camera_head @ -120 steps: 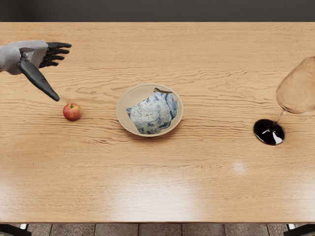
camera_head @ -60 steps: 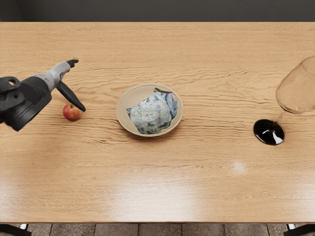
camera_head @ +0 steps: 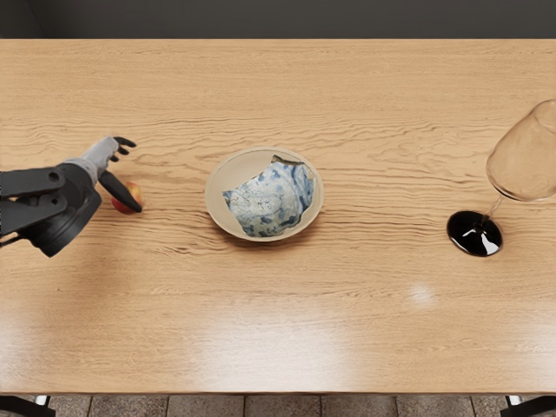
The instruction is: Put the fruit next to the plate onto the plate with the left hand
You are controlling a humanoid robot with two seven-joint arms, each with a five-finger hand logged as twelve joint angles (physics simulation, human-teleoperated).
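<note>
A pale wooden table (camera_head: 278, 330) with strong grain fills nearly the whole head view. A dark wall (camera_head: 278, 17) runs behind its far edge, and a strip of tiled floor (camera_head: 278, 407) shows below the near edge.

At the left edge the left arm (camera_head: 39, 204) reaches in. The left hand (camera_head: 102, 163) is open, its fingers spread and pointing away across the table. The dark thumb (camera_head: 120, 191) lies across the apple (camera_head: 134, 192). The apple sits on the wood left of the plate, apart from it and mostly hidden.

Near the table's middle stands the beige plate (camera_head: 228, 169). A blue-and-white pattern covers much of its inside, and no fruit is on it.

At the far right a wine glass (camera_head: 524, 161) leans over its dark foot, its bowl cut by the picture's edge.
</note>
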